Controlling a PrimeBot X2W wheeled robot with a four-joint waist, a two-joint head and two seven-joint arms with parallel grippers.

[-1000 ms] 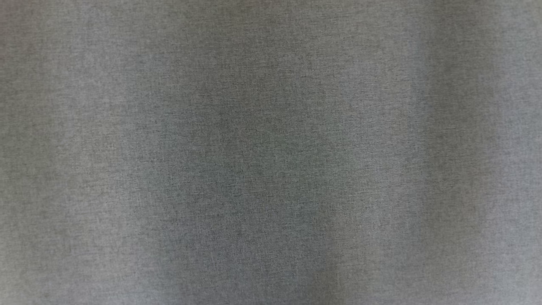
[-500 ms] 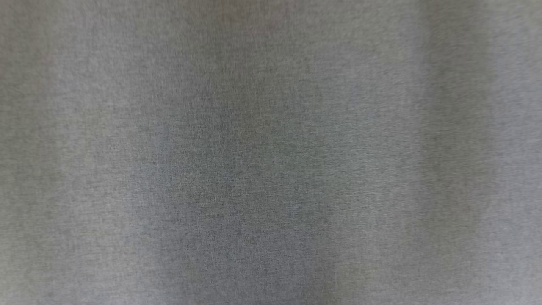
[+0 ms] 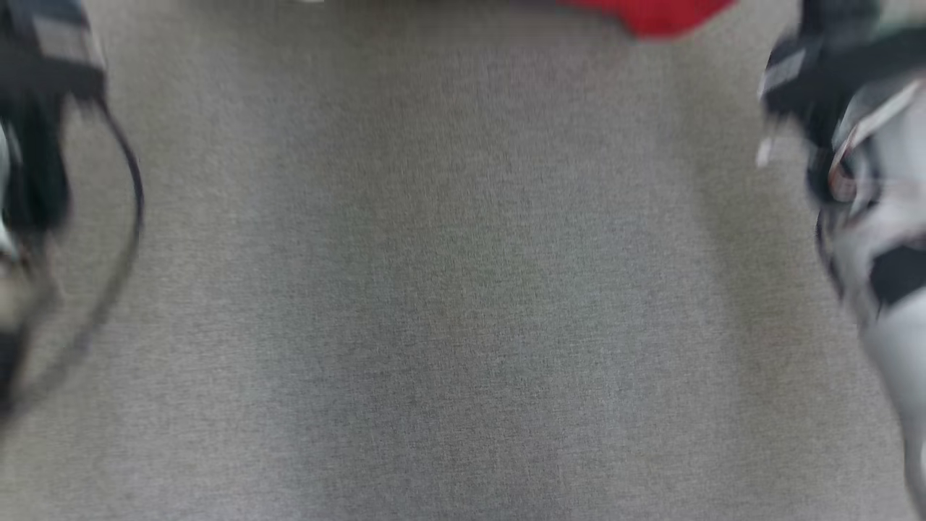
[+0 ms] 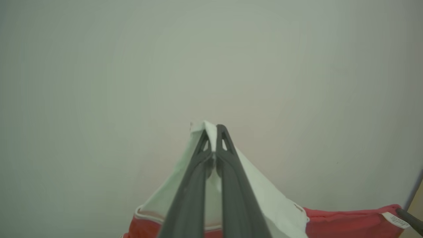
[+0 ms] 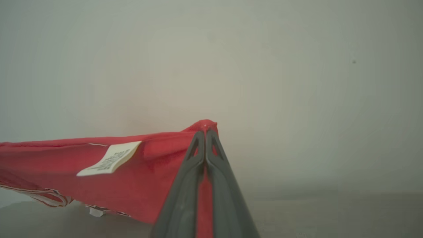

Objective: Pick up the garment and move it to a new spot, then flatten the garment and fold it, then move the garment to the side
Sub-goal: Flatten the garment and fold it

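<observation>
The garment [image 5: 132, 175] is red with white parts and a white label [image 5: 110, 160]. In the right wrist view my right gripper [image 5: 205, 132] is shut on a red edge of it, and the cloth stretches away to the left. My left gripper [image 4: 213, 129] is shut on a white corner of the garment [image 4: 257, 185], whose red part [image 4: 347, 221] hangs to the lower right. A red strip of the garment [image 3: 651, 14] shows at the top of the head view, between my blurred left arm [image 3: 36, 145] and right arm [image 3: 854, 145].
A grey woven tabletop [image 3: 434, 289] spreads below the arms. A plain pale wall [image 4: 198, 49] stands behind the held cloth. A thin dark bar [image 4: 409, 198] crosses the left wrist view's lower right corner.
My arms have moved down: both arms and the garment's red edge have come into the picture, all blurred, where only grey tabletop showed before.
</observation>
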